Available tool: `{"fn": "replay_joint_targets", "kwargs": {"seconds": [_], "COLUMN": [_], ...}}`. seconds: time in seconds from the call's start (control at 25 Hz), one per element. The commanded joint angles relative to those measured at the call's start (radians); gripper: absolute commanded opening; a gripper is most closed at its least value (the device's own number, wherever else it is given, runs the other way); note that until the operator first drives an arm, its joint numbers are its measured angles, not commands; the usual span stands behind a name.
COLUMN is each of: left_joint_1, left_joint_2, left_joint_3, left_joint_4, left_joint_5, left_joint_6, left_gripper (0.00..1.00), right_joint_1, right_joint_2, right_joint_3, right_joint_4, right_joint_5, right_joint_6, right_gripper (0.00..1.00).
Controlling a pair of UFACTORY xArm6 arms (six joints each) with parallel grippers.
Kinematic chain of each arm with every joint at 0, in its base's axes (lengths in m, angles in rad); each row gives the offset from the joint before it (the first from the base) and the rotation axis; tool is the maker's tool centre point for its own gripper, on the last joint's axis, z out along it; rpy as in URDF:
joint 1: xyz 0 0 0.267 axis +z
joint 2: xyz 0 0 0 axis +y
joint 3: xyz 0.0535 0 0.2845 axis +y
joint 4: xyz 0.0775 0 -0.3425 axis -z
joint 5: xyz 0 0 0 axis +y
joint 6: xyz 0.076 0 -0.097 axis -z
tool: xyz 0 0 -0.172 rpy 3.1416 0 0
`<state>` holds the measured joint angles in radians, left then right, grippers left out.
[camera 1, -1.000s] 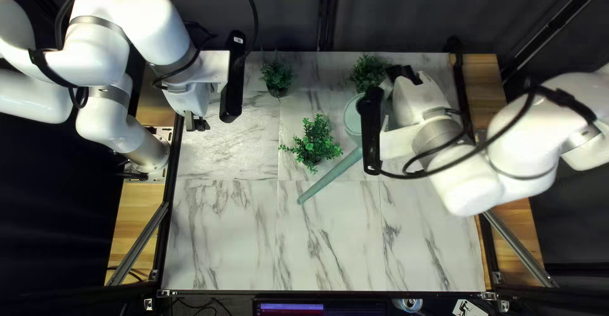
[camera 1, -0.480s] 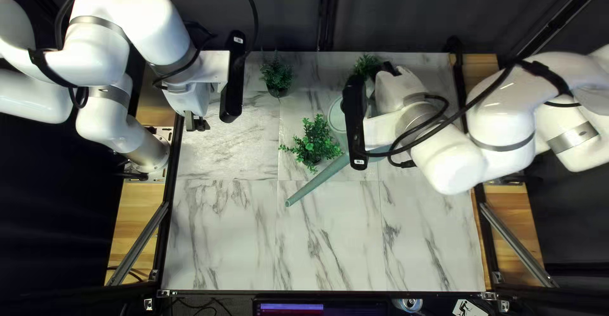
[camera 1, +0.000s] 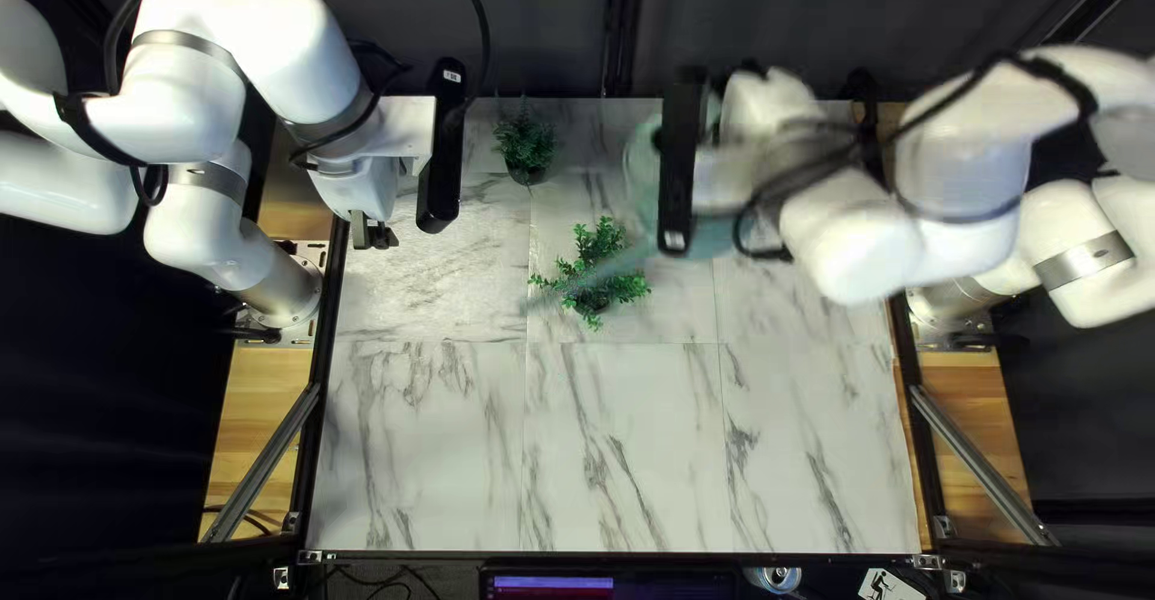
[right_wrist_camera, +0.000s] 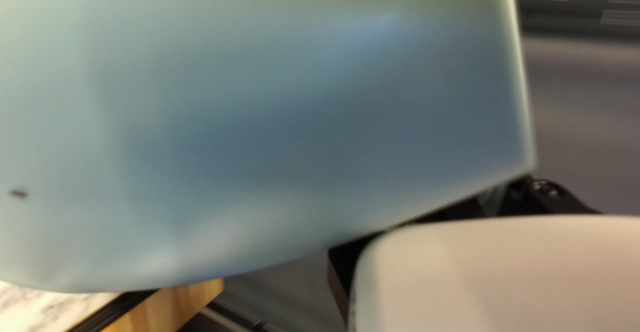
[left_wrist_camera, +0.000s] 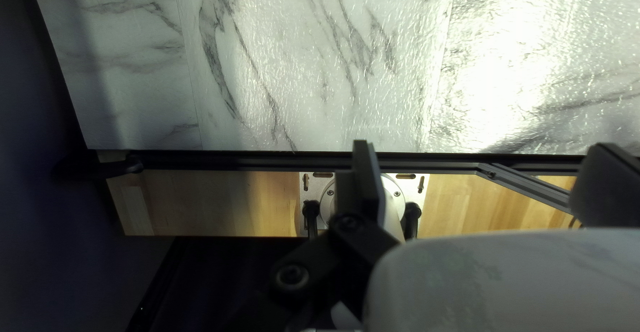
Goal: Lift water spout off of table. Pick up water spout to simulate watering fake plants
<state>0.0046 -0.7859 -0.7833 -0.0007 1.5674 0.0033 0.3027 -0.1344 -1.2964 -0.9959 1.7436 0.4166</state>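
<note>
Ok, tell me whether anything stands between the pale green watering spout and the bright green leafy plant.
Nothing visible does: in the top left view, the green spout crosses the leafy plant. Height gap unclear.

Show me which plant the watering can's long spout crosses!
The brighter green plant, nearer the middle of the table: the spout crosses it. The darker plant, farther back, stands clear.

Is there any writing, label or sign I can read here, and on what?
Nothing legible.
White label on the left arm's long black bar: too small.
White label on the right arm's black bar: blurred.
White card with black figure: no readable words.
</note>
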Motion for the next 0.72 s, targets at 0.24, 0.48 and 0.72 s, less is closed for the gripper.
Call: {"fn": "replay_joint_targets", "kwargs": {"seconds": [0.24,0.48,0.72], "left_joint_1": [0.0,0.0,0.0], "left_joint_2": [0.0,0.0,0.0], "left_joint_3": [0.0,0.0,0.0], "left_joint_4": [0.0,0.0,0.0], "left_joint_5": [0.0,0.0,0.0], "left_joint_6": [0.0,0.0,0.0], "left_gripper": [1.0,1.0,1.0], "right_joint_1": [-0.063,-0.063,-0.016], "right_joint_2": [0.058,0.058,0.01], "right_joint_3": [-0.082,-0.082,-0.036], "right_joint_4": [0.171,0.171,0.085], "right_joint_5": [0.183,0.183,0.226], "right_joint_6": [0.228,0.228,0.382], "right_gripper": [0.0,0.0,0.0]}}
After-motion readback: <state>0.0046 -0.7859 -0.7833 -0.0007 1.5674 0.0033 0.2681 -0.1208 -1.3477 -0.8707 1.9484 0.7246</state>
